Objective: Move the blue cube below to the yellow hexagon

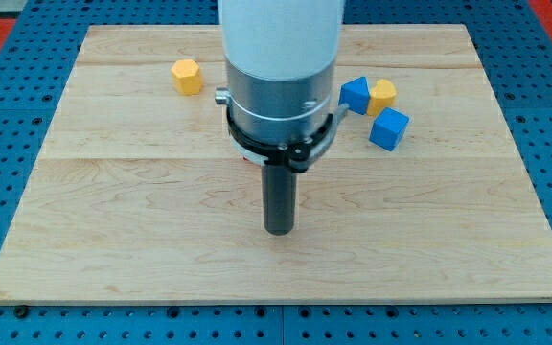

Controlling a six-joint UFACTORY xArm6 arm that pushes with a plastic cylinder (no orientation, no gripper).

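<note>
A blue cube (389,128) lies at the view's right, just below a yellow block (383,95). A second blue block (355,94) touches that yellow block on its left. The yellow hexagon (187,76) sits apart at the view's upper left. My tip (278,230) rests on the board near the middle, well to the left of and below the blue cube, and below and right of the yellow hexagon. It touches no block. A sliver of something red (247,160) peeks out behind the arm's collar.
The wooden board (113,240) lies on a blue pegboard surface (8,115). The arm's white and grey body (278,77) hides the board's upper middle.
</note>
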